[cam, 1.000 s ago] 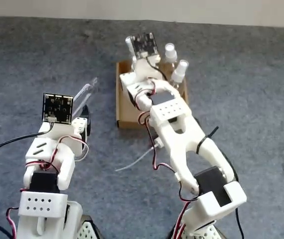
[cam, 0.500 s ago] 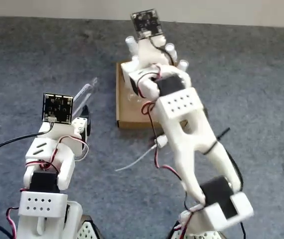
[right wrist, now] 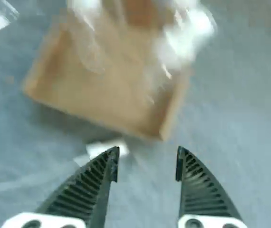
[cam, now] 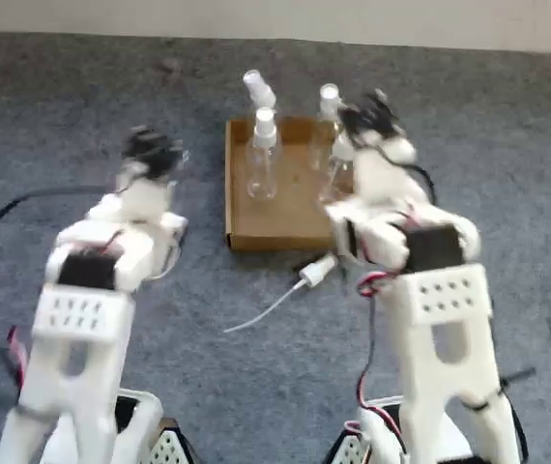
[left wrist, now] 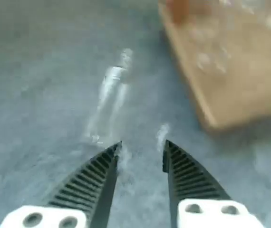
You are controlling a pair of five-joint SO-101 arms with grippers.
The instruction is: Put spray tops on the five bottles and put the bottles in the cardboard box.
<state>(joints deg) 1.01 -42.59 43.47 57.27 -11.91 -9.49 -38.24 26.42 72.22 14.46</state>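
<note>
Right gripper (right wrist: 147, 154) gapes above carpet (right wrist: 240, 95), cardboard box (right wrist: 102, 90) beyond holding what seem blurred bottles (right wrist: 183, 33)

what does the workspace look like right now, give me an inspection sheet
surface: grey carpet covers the table
job's things: cardboard box holds standing bottles with spray tops on; a lying bottle rests on the carpet beside the box; a loose spray top with its tube lies in front of the box
clutter: nothing seen
grippers: left gripper, jaws open and empty; right gripper, jaws open and empty
cables: black cable curves beside the left arm; red and white wires on both arms
surroundings: pale wall strip beyond the carpet
</note>
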